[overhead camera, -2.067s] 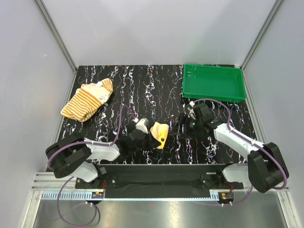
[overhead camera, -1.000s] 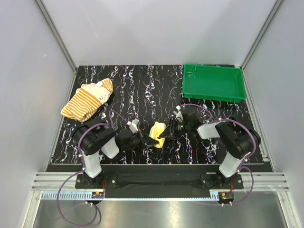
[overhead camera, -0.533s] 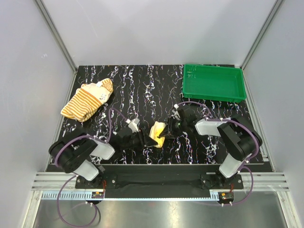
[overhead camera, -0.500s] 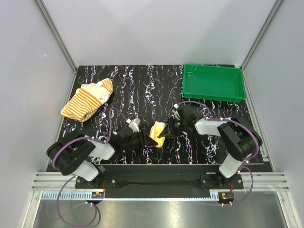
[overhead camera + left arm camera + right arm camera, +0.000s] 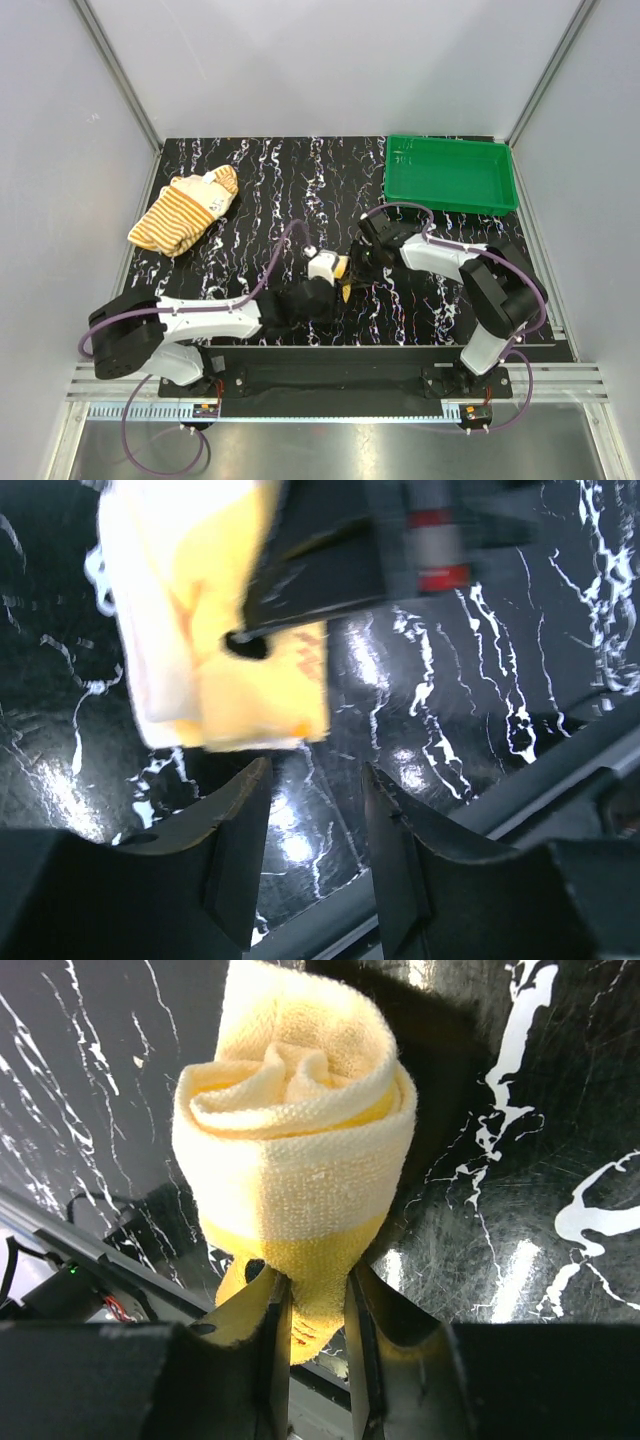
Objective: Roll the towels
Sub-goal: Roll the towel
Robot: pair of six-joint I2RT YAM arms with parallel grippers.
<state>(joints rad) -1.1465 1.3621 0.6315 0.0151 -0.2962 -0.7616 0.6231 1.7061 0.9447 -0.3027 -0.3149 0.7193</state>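
The yellow towel (image 5: 295, 1150) sits at the middle of the bench (image 5: 300, 180), towards the near edge, between the two arms. It is not yet wound into a tight roll. The right wrist view looks at it end-on, with loose, wavy folds plain to see.

The right gripper (image 5: 312, 1280) is clenched on the loose tail at the towel's near end, one finger on each side. The towel's long axis therefore runs straight out from this gripper, in line with its reach. From above, that line goes from far left to near right. I cannot tell whether the towel rests on the bench or is raised just off it.

The left gripper (image 5: 315, 770) is released. Its fingers stand apart with only bare bench between them, and the towel lies just beyond its fingertips without touching them. In its own wrist view, a finger of the right gripper lies across the towel.

The striped towel (image 5: 185, 212) lies crumpled and unrolled at the far left, well apart from both grippers. The tray (image 5: 452, 208) is at the far right.

As I judge it, the yellow towel still needs rolling. The coming work lies between both grippers, at the yellow towel.
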